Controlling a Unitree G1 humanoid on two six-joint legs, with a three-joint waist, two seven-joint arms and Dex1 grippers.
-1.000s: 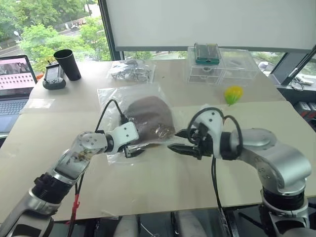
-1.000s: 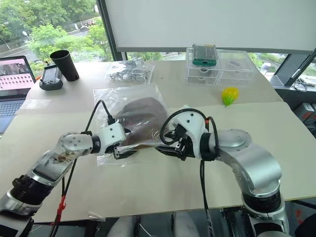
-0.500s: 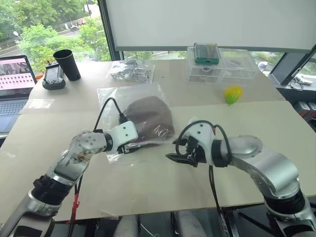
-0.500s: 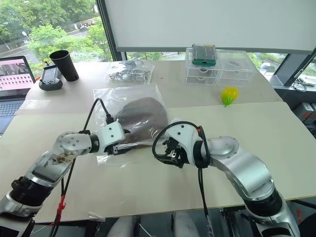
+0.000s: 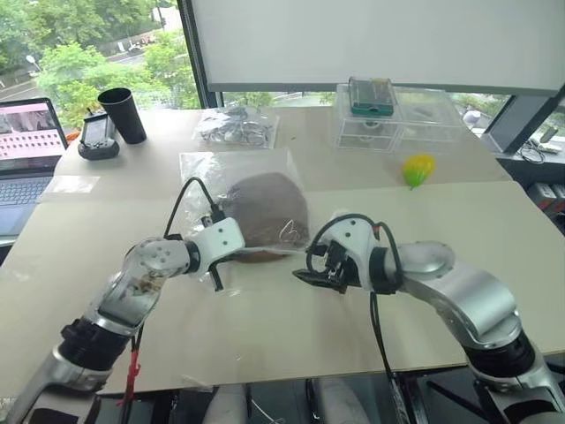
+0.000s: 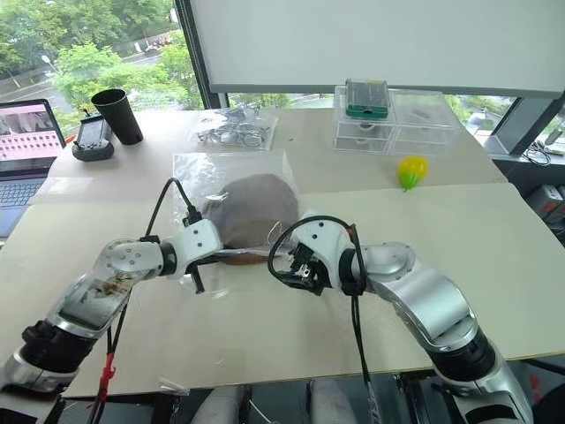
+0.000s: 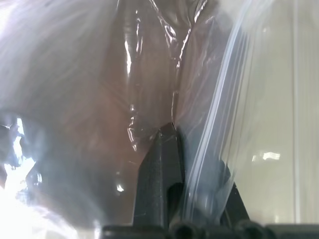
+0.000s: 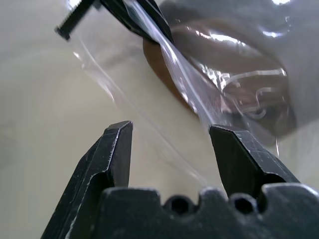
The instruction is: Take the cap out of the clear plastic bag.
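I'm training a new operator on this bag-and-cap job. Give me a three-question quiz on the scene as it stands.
1. True or false: the cap is fully out of the clear plastic bag.
2. The left gripper is: A) open above the table B) shut on the bag's edge C) holding the black cup.
3. Fill in: the right gripper has its jaws ____, with nothing clamped between them.

Key: 1 false; 2 B; 3 open.

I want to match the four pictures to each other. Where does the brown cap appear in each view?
Left eye: cap at centre, inside the clear plastic bag.
Right eye: centre.
Left wrist: brown mass behind the plastic.
Right wrist: upper right.
Shared landmark: the bag's near edge, pinched by the left gripper.
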